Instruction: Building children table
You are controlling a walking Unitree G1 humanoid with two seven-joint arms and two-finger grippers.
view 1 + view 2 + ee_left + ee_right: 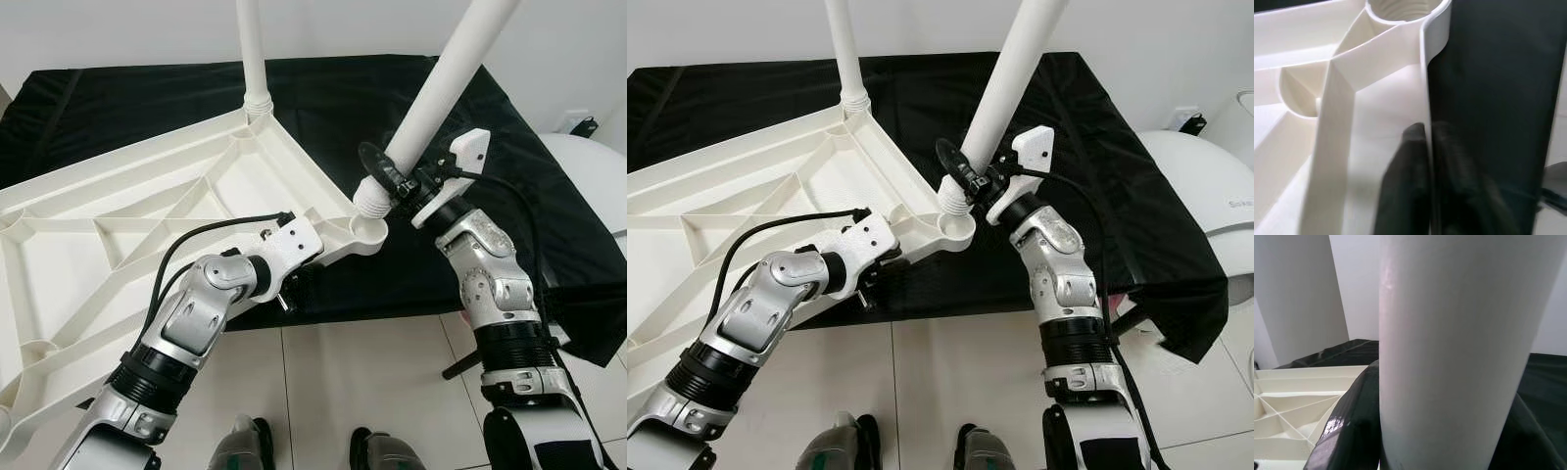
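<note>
The white tabletop point(118, 245) lies upside down on the black-covered desk point(343, 98), ribs up, one leg point(253, 49) already standing in the far corner; the left tool point(1415, 186) is clamped on the tabletop's near rim just beside the empty corner socket point(367, 233); the right tool point(392, 181) is clamped on a second leg point(441, 83), whose ribbed end point(372, 201) sits tilted at that socket's edge. The leg leans well off upright, so pushing or twisting it now would likely jam or cross the thread, or skid it off the rim; the tabletop overhangs the desk and could tip if the left hold slips. On the white object point(1205, 186) at the right some grey lettering shows, too small to read.
</note>
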